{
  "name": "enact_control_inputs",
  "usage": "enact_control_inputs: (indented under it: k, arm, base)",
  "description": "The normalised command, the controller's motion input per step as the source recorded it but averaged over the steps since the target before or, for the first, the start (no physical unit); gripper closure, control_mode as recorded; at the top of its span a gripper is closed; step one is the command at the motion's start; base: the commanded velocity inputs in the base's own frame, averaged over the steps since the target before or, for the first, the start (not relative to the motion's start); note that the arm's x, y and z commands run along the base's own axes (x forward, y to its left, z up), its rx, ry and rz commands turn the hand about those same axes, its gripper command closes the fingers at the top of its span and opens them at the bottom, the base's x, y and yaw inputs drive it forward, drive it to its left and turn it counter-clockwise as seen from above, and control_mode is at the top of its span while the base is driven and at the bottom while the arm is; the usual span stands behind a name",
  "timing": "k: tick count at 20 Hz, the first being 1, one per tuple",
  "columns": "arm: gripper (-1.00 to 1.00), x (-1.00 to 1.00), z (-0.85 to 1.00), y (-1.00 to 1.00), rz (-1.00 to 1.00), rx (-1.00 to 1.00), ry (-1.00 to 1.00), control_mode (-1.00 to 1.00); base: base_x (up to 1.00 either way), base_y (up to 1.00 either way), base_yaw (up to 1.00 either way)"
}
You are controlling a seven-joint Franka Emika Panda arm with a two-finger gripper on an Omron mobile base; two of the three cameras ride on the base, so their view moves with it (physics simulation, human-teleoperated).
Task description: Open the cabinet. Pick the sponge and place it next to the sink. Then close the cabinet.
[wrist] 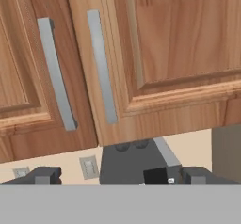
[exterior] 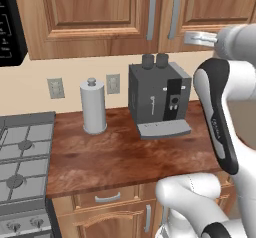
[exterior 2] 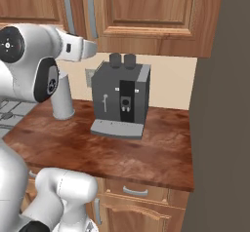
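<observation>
A dark grey boxy coffee machine and a pale cylindrical canister are standing on the glossy wood counter below me. My gripper is hanging wide open, holding nothing, facing the cabinet above — shut raised-panel doors, long grey bar handles running vertically
</observation>
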Motion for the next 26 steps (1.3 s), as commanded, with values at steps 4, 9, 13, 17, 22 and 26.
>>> enact_control_inputs:
  k: [4, 9, 13, 17, 22, 26]
  arm:
    - [-1.00, -0.18, 0.23, 0.00, 0.00, 0.10, -0.04, -1.00]
    - [-1.00, 0.00, 0.00, 0.01, 0.00, 0.01, 0.00, -1.00]
    - [-1.00, 0.00, 0.00, -0.08, 0.03, -0.08, 0.00, -1.00]
    - [-1.00, 0.05, 0.11, -0.13, 0.03, -0.20, 0.09, -1.00]
    - [-1.00, 0.00, 0.18, 0.00, 0.01, -0.13, 0.18, -1.00]
    - [-1.00, 0.00, 0.00, 0.02, 0.00, -0.04, 0.05, -1.00]
  base:
    - [0.00, 0.00, 0.00]
    - [0.00, 0.00, 0.00]
    - [0.00, 0.00, 0.00]
    - [0.00, 0.00, 0.00]
    - [0.00, 0.00, 0.00]
    - [0.00, 0.00, 0.00]
